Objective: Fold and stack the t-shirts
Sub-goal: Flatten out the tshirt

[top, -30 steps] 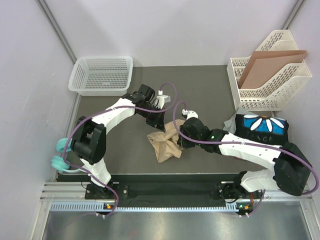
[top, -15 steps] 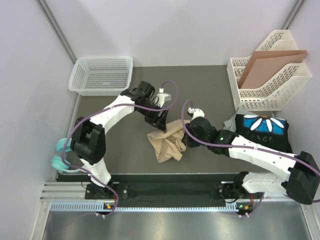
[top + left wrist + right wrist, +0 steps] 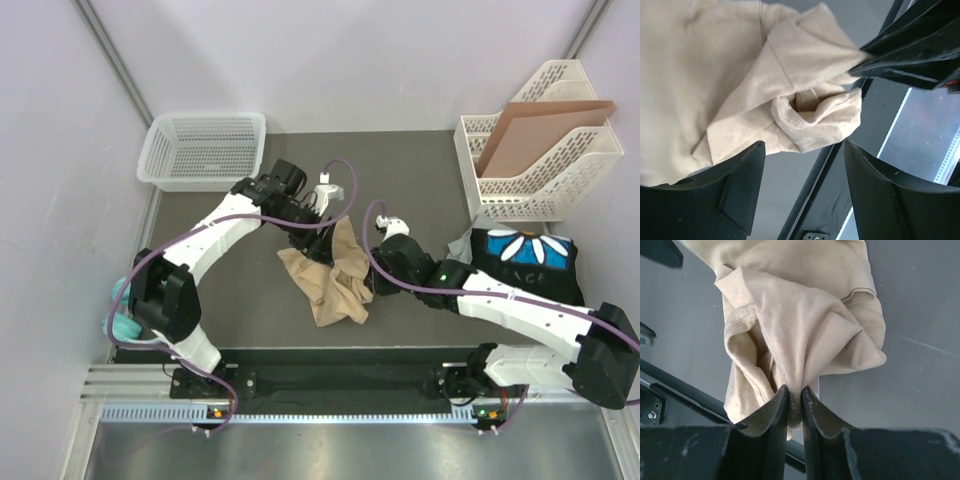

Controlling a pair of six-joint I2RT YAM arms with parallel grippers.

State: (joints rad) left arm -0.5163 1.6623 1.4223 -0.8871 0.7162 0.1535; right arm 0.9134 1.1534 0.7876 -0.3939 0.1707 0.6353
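Note:
A crumpled tan t-shirt [image 3: 330, 278] lies bunched mid-table between both arms. My right gripper [image 3: 368, 283] is at its right edge; in the right wrist view the gripper [image 3: 795, 401] is shut on a pinched fold of the tan t-shirt [image 3: 805, 325]. My left gripper [image 3: 308, 243] hovers over the shirt's upper left. In the left wrist view it [image 3: 802, 172] stands open and holds nothing, with the tan t-shirt [image 3: 735, 75] just beyond its fingertips. A black t-shirt with a white daisy print [image 3: 525, 258] lies folded at the right, with grey cloth [image 3: 460, 243] showing at its left edge.
A white mesh basket [image 3: 205, 150] stands at the back left. At the back right a white file rack [image 3: 540, 175] holds a brown cardboard sheet [image 3: 545, 125]. A teal item [image 3: 120, 312] sits past the table's left edge, beside the left arm.
My left gripper opened and let go of the tan t-shirt, then rose slightly. The right gripper moved a little right with its fold, and the shirt spread out leftward.

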